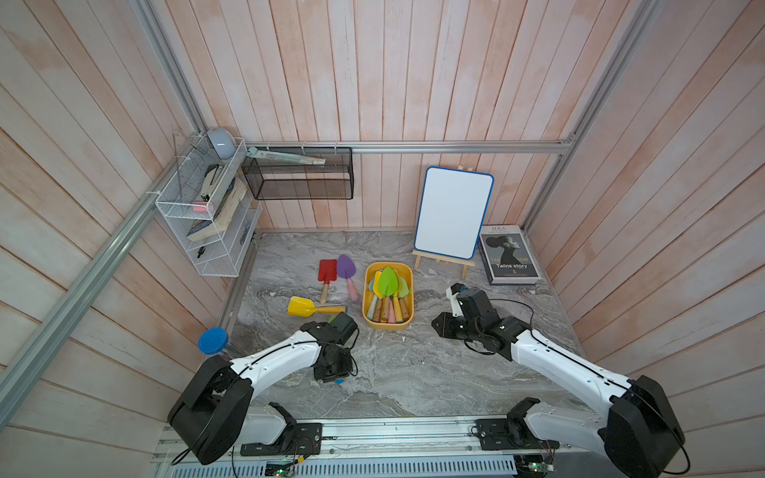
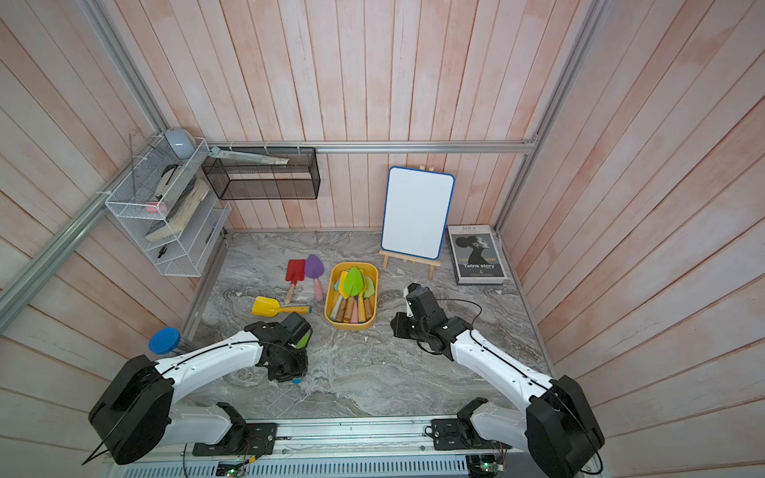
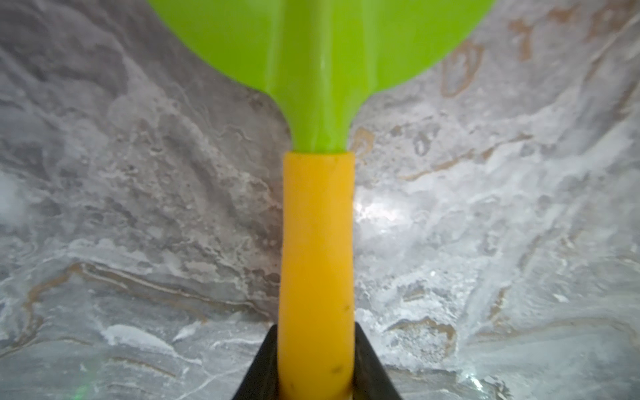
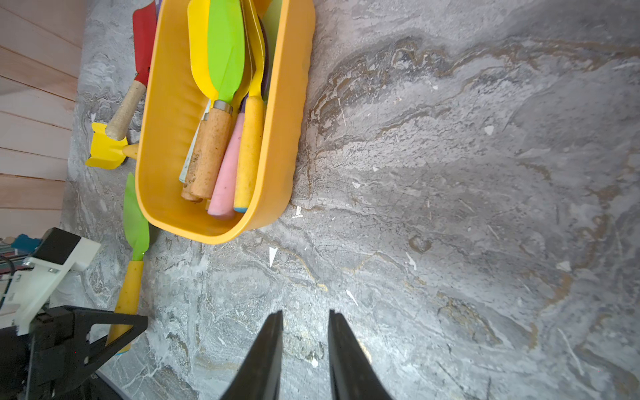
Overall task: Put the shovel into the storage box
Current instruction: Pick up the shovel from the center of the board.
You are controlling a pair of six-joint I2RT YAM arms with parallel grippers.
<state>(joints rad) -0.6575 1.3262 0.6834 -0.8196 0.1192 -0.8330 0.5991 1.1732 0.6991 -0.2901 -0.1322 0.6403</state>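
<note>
The left gripper is clamping the yellow handle of the green shovel, its two black jaws pressing on either side of the handle's end. Gripping there is leaving the blade free and pointing forward, which should help it go into the tub blade first, the way the ones already stored are lying.

The shovel is not in the storage box yet. It is sitting just beside the box's near left corner, blade tip towards the box wall and handle running towards the front edge of the marble surface. Whether it is resting on the surface or lifted just clear cannot be told.

The box is standing about mid-surface and is holding several shovels, all with their handles at the near end. Stacked that way they are leaving little room, so the green one will probably have to go on top.

The right gripper is hanging empty to the right of the box, jaws a little apart, likely keeping out of the way. A red shovel, a purple shovel and a yellow scoop are lying loose between the box and the left edge.
</note>
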